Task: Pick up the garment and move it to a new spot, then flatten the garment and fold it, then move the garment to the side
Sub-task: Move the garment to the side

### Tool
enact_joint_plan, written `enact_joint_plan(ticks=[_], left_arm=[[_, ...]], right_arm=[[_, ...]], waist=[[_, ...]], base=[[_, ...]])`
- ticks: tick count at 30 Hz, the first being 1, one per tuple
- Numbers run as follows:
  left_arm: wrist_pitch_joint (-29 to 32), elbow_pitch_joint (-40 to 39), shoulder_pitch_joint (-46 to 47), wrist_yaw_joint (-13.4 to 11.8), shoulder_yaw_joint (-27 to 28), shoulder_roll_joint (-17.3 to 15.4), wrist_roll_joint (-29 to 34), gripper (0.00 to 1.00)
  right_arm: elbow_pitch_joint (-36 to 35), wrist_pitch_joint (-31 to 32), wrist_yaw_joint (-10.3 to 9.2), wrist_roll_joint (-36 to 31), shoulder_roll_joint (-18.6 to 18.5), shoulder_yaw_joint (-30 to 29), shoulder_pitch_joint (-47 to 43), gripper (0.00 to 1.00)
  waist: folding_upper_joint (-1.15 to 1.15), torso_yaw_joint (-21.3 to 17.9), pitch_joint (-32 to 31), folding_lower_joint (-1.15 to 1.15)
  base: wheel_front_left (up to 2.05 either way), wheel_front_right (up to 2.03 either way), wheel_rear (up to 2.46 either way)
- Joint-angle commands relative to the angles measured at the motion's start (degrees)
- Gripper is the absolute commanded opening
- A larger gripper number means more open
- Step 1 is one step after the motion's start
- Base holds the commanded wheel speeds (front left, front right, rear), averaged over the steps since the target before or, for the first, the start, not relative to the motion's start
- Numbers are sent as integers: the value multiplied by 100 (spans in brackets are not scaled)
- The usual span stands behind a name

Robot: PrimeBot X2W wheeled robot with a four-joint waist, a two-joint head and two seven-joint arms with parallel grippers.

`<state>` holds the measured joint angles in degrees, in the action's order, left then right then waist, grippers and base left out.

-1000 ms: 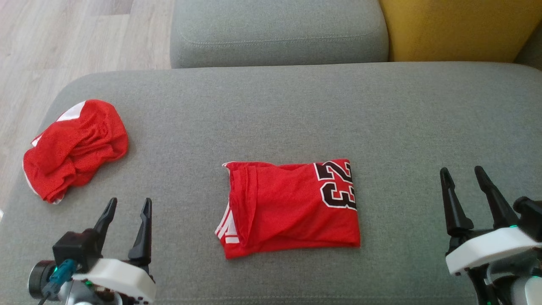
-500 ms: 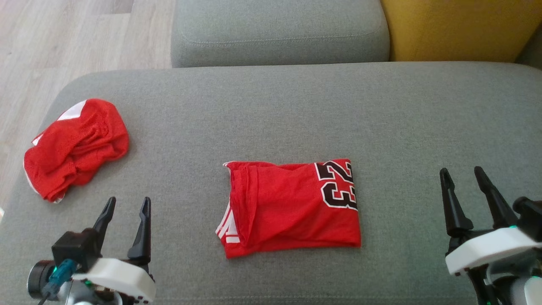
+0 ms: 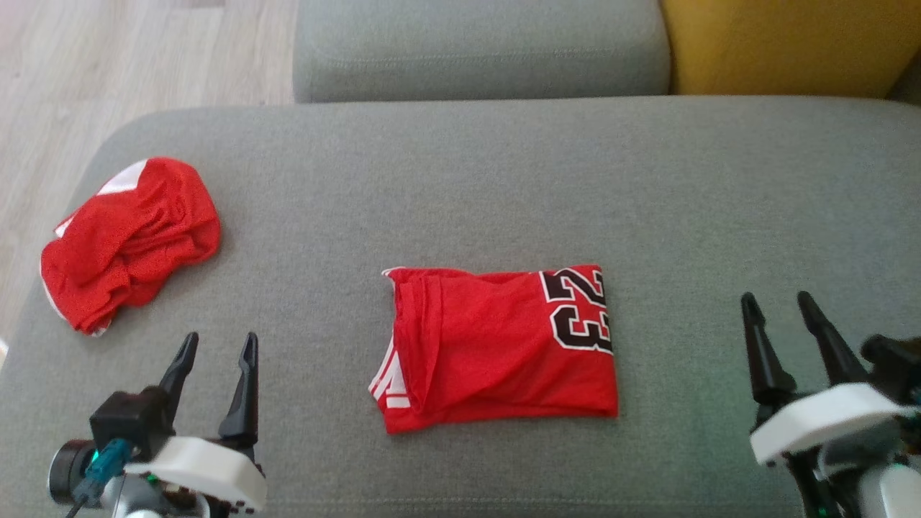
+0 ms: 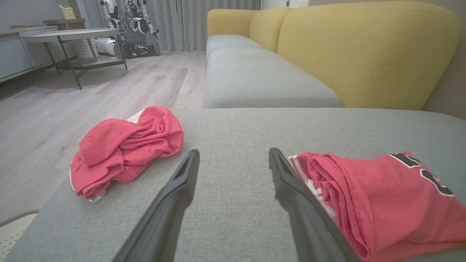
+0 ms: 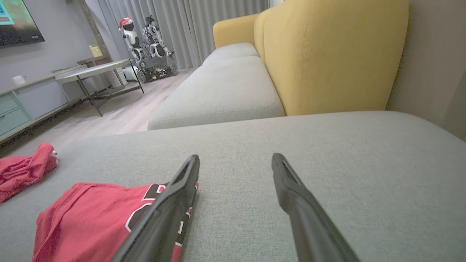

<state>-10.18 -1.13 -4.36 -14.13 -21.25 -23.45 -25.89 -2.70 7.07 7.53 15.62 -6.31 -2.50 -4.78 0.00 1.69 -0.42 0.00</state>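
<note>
Head view: the folded red jersey with a black "23" lies flat mid-seat on the grey fabric sofa seat, number side toward my right. The fold looks done, so I judge moving it aside is what's left. My left end effector and right end effector flank it, well apart from the cloth, both released and carrying nothing. This looks like a parked pose that leaves me either side to go in from. A crumpled red mesh garment with white trim sits near the seat's left edge, close to the drop to the pale wood floor. The right half of the seat is bare, so there's more room there.

Left wrist view: my fingers are spread over bare fabric. The jersey's layered edge is just beside the right finger and the crumpled garment is off to the left.

Right wrist view: fingers spread, the "23" corner is by my left finger, and open seat runs ahead to the yellow upholstered backrest.
</note>
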Motion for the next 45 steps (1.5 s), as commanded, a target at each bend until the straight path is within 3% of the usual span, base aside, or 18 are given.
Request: enact_joint_plan(ticks=[1, 9, 19, 24, 25, 26, 27, 37, 45], left_arm=[[-63, -166, 409, -14, 240, -146, -20, 100], [-209, -65, 859, 127, 103, -1, 58, 100], [-410, 352, 1352, 371, 21, 276, 94, 100], [-456, 478, 1417, 419, 65, 359, 149, 100], [-461, 492, 1418, 423, 80, 369, 159, 100], [-461, 492, 1418, 423, 80, 369, 159, 100], [-465, 501, 1416, 426, 97, 377, 168, 100], [-479, 468, 1409, 427, 225, 341, 315, 100], [-480, 317, 1467, 454, 246, 296, 375, 100]], right_arm=[[-94, -20, -4, 45, -118, 155, 416, 100], [1217, -9, -4, 179, -183, 804, 1298, 100], [2326, 781, -4, 334, -151, 1278, 1722, 100], [2544, 1265, -4, 472, -163, 1452, 1775, 99], [2544, 1309, -4, 498, -166, 1467, 1784, 44], [2544, 1309, -4, 498, -166, 1467, 1784, 44], [2532, 1336, -4, 518, -168, 1479, 1795, 3], [2144, 1129, -4, 533, -233, 1315, 1930, 0], [2043, 1013, -4, 383, -510, 553, 2266, 0]], waist=[[0, 51, 81, 0], [0, 433, 641, 0], [0, 656, 1008, 0], [0, 634, 1038, 0], [0, 619, 1034, 0], [0, 619, 1034, 0], [0, 598, 1034, 0], [0, 167, 1076, 0], [0, -322, 1265, 0]], base=[[0, 0, 0], [0, 0, 0], [0, 0, 0], [0, 0, 0], [0, 0, 0], [0, 0, 0], [0, 0, 0], [0, 0, 0], [0, 0, 0]])
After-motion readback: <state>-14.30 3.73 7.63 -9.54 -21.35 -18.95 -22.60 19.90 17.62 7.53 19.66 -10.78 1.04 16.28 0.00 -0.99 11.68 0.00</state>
